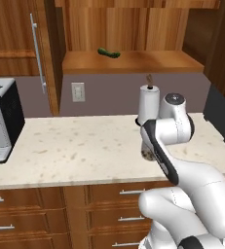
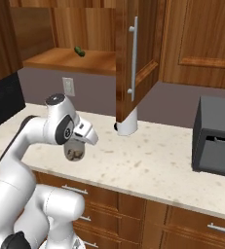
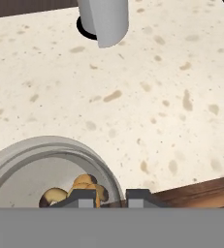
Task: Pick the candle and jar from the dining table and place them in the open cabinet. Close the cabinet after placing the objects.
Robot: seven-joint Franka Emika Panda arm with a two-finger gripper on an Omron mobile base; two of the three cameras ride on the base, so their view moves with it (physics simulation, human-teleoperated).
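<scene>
Where the jaws close together, the candle (image 3: 55, 172) sits clamped between them.

We are looking down on a cream speckled counter (image 3: 147, 92). A white paper-towel roll (image 3: 105, 19) is standing on a dark base at its far side. Nearer, by the counter's wooden front edge, a grey round dish (image 3: 45, 160) is holding brownish lumps (image 3: 84, 186), its rim clamped in our gripper (image 3: 111, 197).

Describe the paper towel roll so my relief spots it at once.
Find the open wooden cabinet above the speckled counter. Directly below its shelf stands the paper towel roll: the only tall white upright cylinder, on a dark round base.
</scene>
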